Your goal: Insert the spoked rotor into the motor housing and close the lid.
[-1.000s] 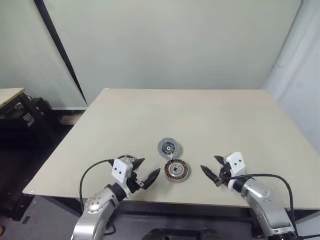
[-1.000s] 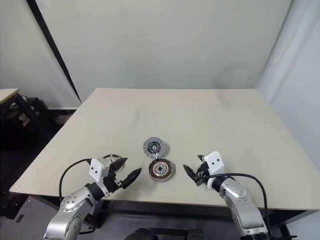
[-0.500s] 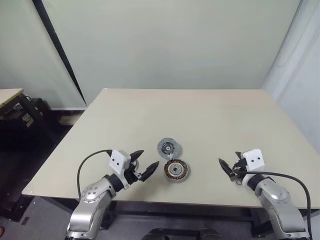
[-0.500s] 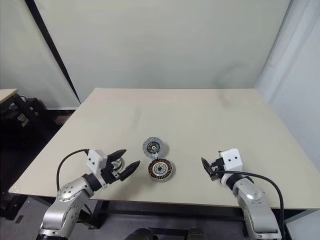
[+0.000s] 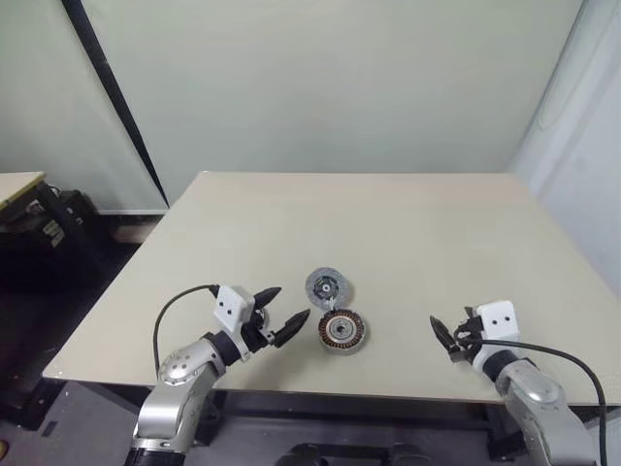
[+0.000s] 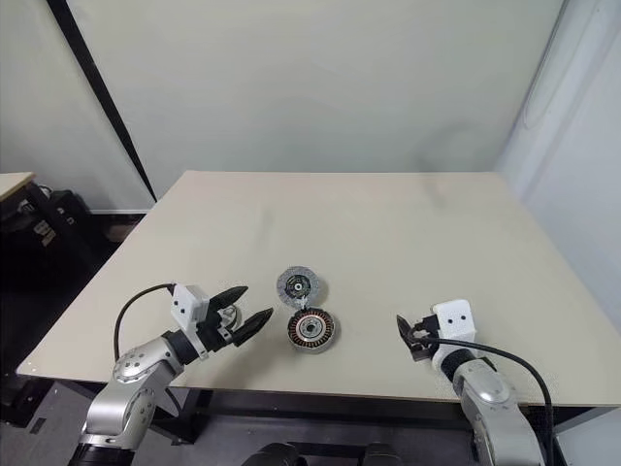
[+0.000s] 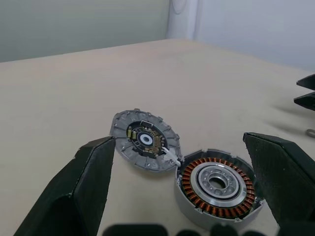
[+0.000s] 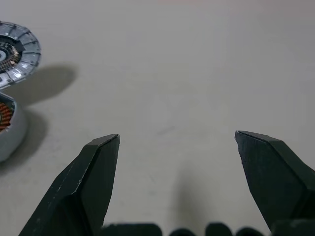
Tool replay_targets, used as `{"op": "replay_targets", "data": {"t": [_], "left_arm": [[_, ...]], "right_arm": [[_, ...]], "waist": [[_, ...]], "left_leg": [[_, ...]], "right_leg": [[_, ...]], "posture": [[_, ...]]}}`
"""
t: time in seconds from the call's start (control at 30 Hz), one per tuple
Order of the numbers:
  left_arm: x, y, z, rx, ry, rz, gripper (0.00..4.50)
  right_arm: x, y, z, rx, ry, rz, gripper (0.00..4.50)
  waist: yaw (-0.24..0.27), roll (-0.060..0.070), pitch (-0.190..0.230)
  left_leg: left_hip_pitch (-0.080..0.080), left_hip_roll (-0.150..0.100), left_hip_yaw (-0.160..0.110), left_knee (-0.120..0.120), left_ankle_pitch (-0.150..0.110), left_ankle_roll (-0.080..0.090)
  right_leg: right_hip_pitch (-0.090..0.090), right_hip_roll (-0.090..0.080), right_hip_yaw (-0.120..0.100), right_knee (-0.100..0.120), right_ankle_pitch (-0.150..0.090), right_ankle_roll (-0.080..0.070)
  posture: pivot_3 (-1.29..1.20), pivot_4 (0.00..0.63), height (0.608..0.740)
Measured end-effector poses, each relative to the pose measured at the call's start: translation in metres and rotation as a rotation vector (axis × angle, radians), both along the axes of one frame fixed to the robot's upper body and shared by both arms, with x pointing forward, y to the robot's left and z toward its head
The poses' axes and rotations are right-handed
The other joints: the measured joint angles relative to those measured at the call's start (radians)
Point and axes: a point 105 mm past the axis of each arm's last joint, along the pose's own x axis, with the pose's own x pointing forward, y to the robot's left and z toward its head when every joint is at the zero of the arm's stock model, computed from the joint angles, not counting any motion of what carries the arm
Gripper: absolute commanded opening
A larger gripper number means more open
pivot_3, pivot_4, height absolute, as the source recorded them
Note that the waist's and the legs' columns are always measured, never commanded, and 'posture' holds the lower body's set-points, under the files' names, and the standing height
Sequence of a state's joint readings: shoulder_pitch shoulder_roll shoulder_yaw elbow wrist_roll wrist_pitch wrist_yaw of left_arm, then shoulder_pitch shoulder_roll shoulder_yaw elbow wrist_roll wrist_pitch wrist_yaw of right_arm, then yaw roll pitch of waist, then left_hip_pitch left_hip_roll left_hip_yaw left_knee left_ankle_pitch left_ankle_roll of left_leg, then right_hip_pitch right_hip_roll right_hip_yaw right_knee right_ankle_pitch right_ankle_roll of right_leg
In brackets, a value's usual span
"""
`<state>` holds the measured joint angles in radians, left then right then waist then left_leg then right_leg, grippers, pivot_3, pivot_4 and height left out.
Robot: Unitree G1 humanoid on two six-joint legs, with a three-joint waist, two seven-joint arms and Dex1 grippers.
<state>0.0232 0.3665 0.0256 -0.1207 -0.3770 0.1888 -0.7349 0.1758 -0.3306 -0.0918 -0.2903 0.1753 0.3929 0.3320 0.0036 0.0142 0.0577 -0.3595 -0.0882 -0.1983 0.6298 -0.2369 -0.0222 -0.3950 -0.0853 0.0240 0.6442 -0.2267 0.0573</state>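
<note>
Housing (image 7: 217, 189) – copper windings, lid (image 7: 144, 139) off

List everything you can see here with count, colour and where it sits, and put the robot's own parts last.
table: one, beige, centre of the scene.
motor housing: one, grey with copper-brown windings, near the table's front edge, between the claws.
lid: one, grey, just behind the housing, tilted against it.
spoked rotor: one, silvery, partly hidden behind the left claw.
side table: one, beige, far left.
left claw: one, black, open, left of the housing.
right claw: one, black, open, right of the housing.
</note>
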Motion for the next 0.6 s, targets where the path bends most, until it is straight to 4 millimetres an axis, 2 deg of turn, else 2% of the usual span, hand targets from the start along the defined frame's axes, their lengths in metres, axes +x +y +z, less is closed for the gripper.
{"op": "replay_targets", "data": {"t": [0.37, 0.6], "left_arm": [[-0.002, -0.005, -0.003, -0.001, 0.021, -0.041, 4.45], [-0.005, -0.013, -0.006, -0.002, 0.045, -0.086, 4.45]], "right_arm": [[-0.025, -0.004, -0.004, 0.001, 0.063, -0.029, 4.09], [-0.036, -0.017, -0.013, -0.007, 0.138, -0.112, 4.09]], "waist": [[0.0, 0.0, 0.0], [0.0, 0.0, 0.0]], "left_leg": [[0.0, 0.0, 0.0, 0.0, 0.0, 0.0], [-0.001, 0.001, 0.0, 0.0, 0.0, -0.001]], "right_leg": [[0.0, 0.0, 0.0, 0.0, 0.0, 0.0], [0.0, 0.0, 0.001, 0.0, 0.0, 0.0]], "posture": [[0.0, 0.0, 0.74], [0.0, 0.0, 0.74]]}}
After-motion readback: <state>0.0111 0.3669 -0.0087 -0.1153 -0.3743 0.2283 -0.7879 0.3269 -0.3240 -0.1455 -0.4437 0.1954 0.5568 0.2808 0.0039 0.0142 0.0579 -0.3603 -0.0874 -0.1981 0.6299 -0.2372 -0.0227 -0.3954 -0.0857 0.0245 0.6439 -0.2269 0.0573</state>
